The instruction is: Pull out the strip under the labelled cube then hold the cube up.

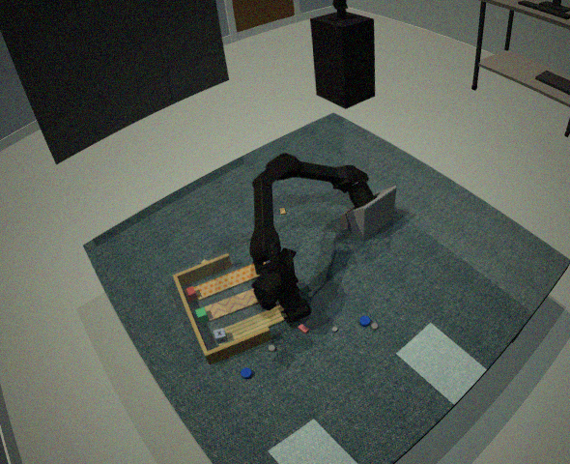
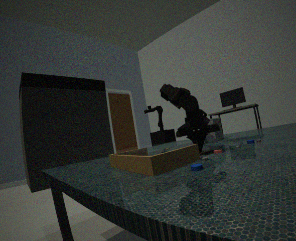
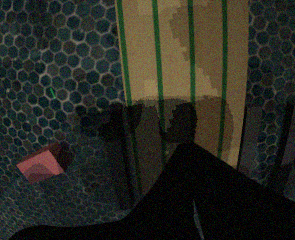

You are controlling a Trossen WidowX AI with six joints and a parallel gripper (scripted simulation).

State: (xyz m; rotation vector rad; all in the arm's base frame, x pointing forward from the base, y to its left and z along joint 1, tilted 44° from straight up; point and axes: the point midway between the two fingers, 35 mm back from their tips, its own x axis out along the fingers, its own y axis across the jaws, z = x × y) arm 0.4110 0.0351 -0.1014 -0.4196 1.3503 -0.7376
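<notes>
The labelled cube [image 1: 218, 333], pale grey with a dark mark, sits at the walled end of the green-lined pale strip [image 1: 255, 323] [image 3: 207, 60], inside the wooden tray. The strip's other end reaches out of the tray's open side. My gripper [image 1: 296, 315] [image 2: 200, 151] [image 3: 186, 151] is shut and points down, low over that outer end; nothing shows between its fingers. Whether the tips touch the strip is hidden. A green cube [image 1: 201, 312] is at the end of a zigzag strip [image 1: 231, 304], and a red cube [image 1: 190, 290] at the end of an orange dotted strip [image 1: 228, 281].
The tray wall [image 1: 240, 344] [image 2: 176, 160] runs beside the lined strip. A red block [image 1: 302, 328] [image 2: 217, 151] [image 3: 39, 165] lies close to my gripper. Blue discs [image 1: 245, 372] [image 1: 364, 320] and small grey pieces lie nearby. A grey stand [image 1: 379, 215] is at the back right.
</notes>
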